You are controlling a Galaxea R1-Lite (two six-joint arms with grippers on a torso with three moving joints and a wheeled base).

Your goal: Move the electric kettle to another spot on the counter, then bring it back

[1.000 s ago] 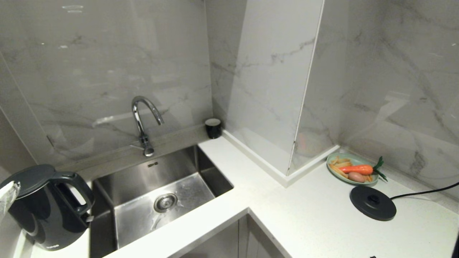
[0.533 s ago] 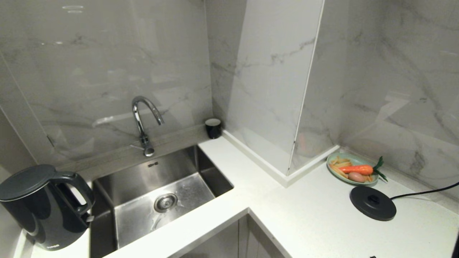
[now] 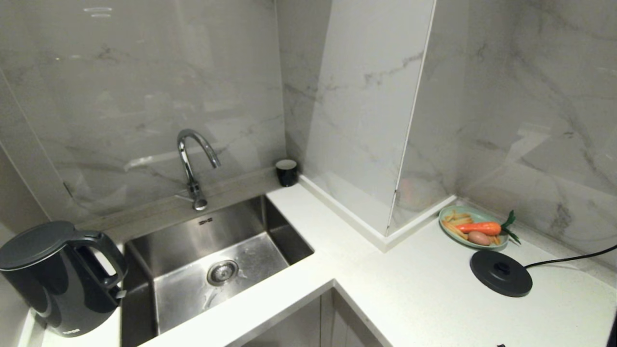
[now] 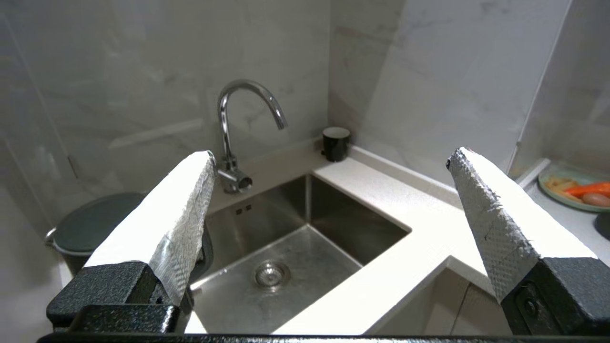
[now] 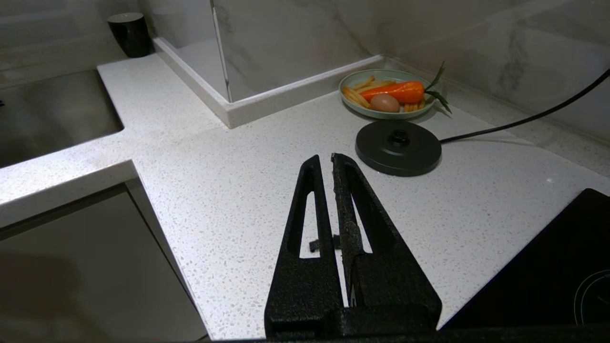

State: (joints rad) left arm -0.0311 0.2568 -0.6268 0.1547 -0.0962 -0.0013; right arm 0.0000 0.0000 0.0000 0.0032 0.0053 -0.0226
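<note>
Nearest you, your right gripper [image 5: 329,162] is hanging over the table [image 3: 424,294] with its jaws pressed together, while your left gripper [image 4: 329,157] is hovering out from the sink [image 3: 226,260] with its jaws spread wide — pinching nothing. The electric kettle [image 3: 58,279] is standing upright on the table left of the sink — its handle is facing the basin. Farther right, the round base disc [image 3: 501,279] is lying beside the green plate [image 3: 450,230], and the small black cup [image 3: 287,172] is sitting in the back corner.
</note>
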